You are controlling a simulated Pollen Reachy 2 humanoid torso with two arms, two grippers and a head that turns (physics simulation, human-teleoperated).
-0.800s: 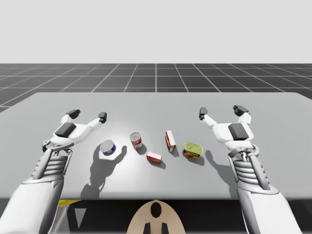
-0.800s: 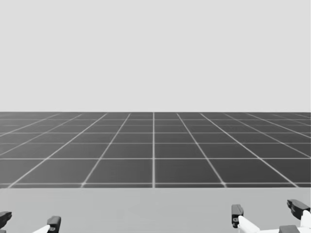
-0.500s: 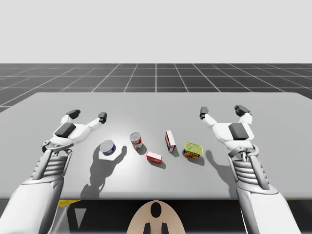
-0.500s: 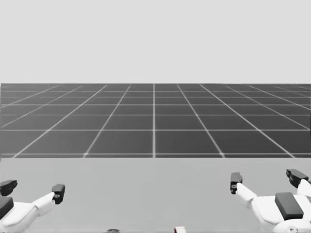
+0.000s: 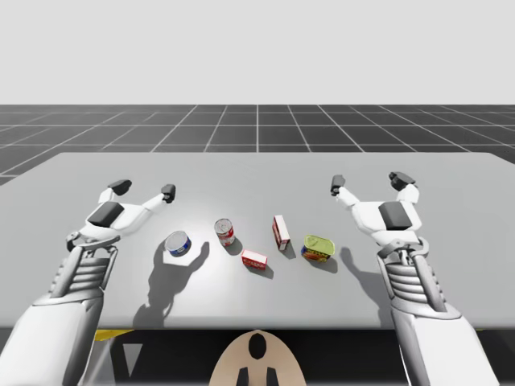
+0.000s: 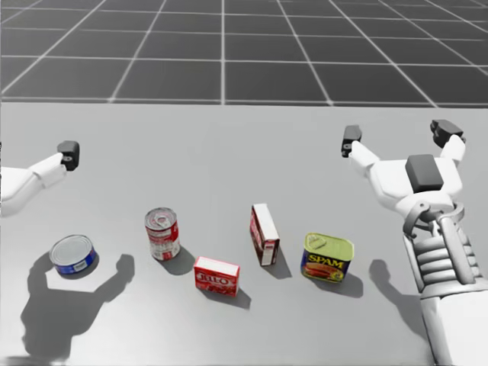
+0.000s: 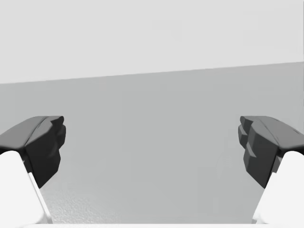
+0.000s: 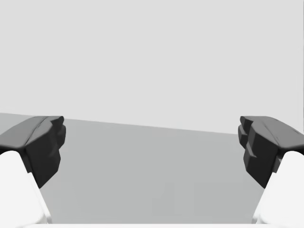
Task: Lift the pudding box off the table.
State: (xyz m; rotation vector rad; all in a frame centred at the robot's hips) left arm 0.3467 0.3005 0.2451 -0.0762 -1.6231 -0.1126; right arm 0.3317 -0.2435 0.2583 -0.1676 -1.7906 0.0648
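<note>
Pudding box (image 6: 264, 234) stands on edge, centre frame.
Likely light, stiff: pinch broad faces; left claw (image 5: 145, 189), right claw (image 5: 368, 182) gape wide, empty.

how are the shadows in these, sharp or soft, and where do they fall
High view: sharp, dark arm shadows fall on the table toward its near edge; the left hand's forked shadow flanks the blue can. Head view: the red can casts a short shadow toward me.

Row seen on grey desk (image 6: 229, 152): short blue can (image 6: 73, 255), tall red-white can (image 6: 162, 233), small red box (image 6: 216, 275), upright red-white box (image 6: 264, 234), yellow-blue rectangular tin (image 6: 328, 258).
</note>
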